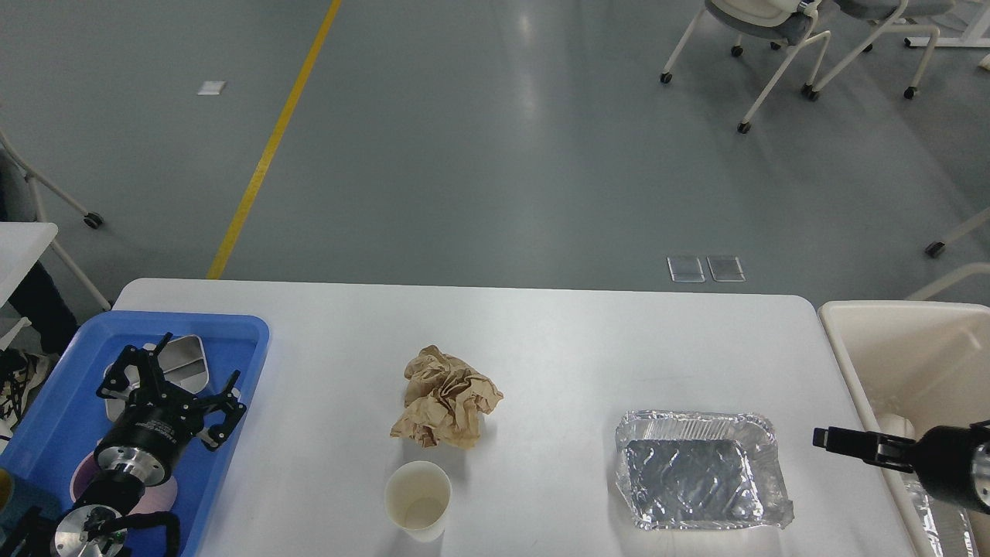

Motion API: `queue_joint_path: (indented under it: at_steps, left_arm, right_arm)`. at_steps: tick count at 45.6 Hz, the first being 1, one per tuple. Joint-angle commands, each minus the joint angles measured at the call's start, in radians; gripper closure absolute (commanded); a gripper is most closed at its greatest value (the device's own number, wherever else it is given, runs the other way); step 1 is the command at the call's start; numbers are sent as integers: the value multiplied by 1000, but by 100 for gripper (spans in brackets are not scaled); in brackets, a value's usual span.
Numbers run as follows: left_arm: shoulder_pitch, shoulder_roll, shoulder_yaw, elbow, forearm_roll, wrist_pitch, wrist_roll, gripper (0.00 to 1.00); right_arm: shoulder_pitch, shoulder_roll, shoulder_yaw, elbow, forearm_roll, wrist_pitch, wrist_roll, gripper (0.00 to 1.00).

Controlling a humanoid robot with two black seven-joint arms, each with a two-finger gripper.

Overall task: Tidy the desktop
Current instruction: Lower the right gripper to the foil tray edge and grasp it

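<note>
You were looking at a lab or industrial test hall, not a home. The grey coated floor [495, 139] carried a painted yellow line [272, 139] like a marked lane, and white office chairs on castors [762, 39] stood loose at the far right. A white desk [557, 340] stood in the open floor.
</note>
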Motion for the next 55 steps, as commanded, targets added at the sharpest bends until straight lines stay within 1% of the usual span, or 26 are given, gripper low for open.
queue_joint_path:
  at_steps: [1, 11, 17, 22, 33, 34, 36, 38, 41, 45, 47, 49, 50, 51, 52, 53, 54, 55]
  left_arm:
    - [-11, -4, 16, 1, -1, 2, 0, 3]
    - [-11, -3, 16, 1, -1, -8, -1, 3]
    - [-11, -1, 16, 1, -1, -8, -3, 3]
    - [-8, -3, 16, 1, -1, -8, -3, 3]
    - [-10, -3, 17, 1, -2, -10, -3, 3]
    - [-10, -1, 17, 1, -2, -10, -3, 3]
    - [-10, -3, 17, 1, -2, -10, -3, 3]
    - [-10, -3, 17, 1, -2, -10, -3, 3]
    - [-8, -4, 17, 1, -2, -11, -3, 3]
    - [-8, -4, 17, 1, -2, -13, -3, 3]
    - [-8, -4, 17, 1, -2, -13, -3, 3]
    - [-8, -4, 17, 1, -2, -13, -3, 3]
    - [-8, -3, 17, 1, -2, -13, -3, 3]
    - [-8, -3, 17, 1, -2, -13, -3, 3]
    - [-8, -3, 17, 1, -2, -13, -3, 3]
    - [-8, -3, 17, 1, -2, -13, -3, 3]
    - [-7, -3, 17, 1, -2, -13, -3, 3]
    - [-7, -3, 17, 1, -2, -13, -3, 3]
  right_arm:
    - [51, 74, -51, -60, -41, 2, -1, 0]
    - [181, 177, -223, -181, -44, 0, -1, 0]
    - [221, 207, -298, -184, -52, -1, -2, 0]
    - [252, 235, -344, -184, -75, -1, -19, 0]
    - [267, 250, -412, -199, -83, -1, -28, 0]
    - [266, 257, -415, -204, -84, -3, -28, 2]
    - [263, 266, -421, -213, -93, -4, -27, 14]
    - [261, 270, -429, -218, -106, -6, -25, 21]
    - [261, 270, -436, -222, -115, -7, -25, 22]
    - [258, 273, -438, -241, -115, -9, -21, 28]
    - [258, 281, -439, -244, -115, -11, -22, 35]
    - [258, 293, -442, -252, -113, -11, -22, 46]
    - [258, 299, -442, -255, -112, -9, -22, 54]
    - [257, 304, -442, -258, -110, -9, -22, 64]
    - [255, 307, -442, -261, -110, -9, -21, 77]
    - [255, 310, -442, -262, -110, -9, -19, 94]
    - [255, 312, -444, -264, -110, -9, -19, 100]
    - [255, 313, -444, -267, -110, -7, -18, 100]
